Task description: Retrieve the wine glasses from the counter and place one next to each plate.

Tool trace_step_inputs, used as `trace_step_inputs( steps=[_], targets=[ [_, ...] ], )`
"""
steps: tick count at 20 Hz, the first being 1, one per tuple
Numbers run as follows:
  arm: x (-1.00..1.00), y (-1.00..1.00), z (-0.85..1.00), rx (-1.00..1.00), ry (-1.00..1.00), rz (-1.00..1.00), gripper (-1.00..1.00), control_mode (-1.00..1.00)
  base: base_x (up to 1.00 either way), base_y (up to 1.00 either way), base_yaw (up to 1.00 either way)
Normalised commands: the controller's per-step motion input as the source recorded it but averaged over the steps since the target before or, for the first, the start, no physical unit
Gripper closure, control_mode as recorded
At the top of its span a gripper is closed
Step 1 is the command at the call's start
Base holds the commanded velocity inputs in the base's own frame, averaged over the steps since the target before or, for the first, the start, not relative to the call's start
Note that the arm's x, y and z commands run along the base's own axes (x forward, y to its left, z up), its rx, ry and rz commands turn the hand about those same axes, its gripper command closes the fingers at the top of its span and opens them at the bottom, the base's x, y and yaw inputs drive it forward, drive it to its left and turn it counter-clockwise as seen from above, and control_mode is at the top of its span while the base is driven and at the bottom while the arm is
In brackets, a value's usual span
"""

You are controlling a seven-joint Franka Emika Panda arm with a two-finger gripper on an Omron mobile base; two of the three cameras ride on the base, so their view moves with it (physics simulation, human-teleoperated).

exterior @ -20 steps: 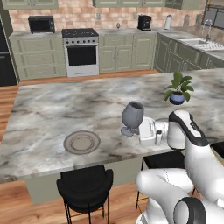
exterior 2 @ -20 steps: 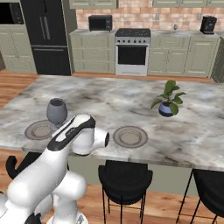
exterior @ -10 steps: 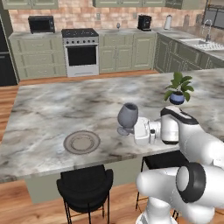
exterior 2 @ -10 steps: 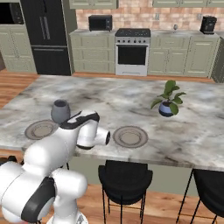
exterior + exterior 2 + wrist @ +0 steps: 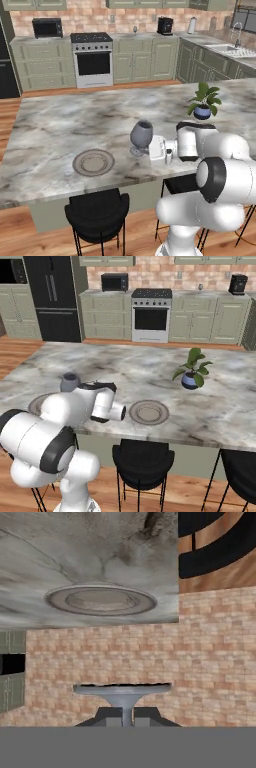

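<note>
The hand view shows the jaws closed on the stem of a grey wine glass (image 5: pixel 122 698), its disc foot seen edge-on. From the left base view the glass (image 5: pixel 141 136) seems to hover just above the marble surface (image 5: pixel 60 125), right of an empty plate (image 5: pixel 93 162).

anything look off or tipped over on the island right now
Nothing is spilled or broken. The wine glass is carried by its stem in the end effector above the counter, right of a plate.
</note>
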Motion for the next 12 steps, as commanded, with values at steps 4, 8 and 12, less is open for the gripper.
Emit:
trace_step_inputs(
  steps=[4, 8, 12],
  targets=[
    [0.03, 0.28, -0.15, -0.03, 0.01, 0.0, 1.0, -1.0, 0.0, 0.0, 0.0],
    [0.04, 0.28, -0.16, -0.04, 0.0, 0.0, 1.0, -1.0, 0.0, 0.0, 0.0],
    [0.25, 0.04, -0.26, -0.01, 0.03, 0.0, 1.0, -1.0, 0.0, 0.0, 0.0]
  ],
)
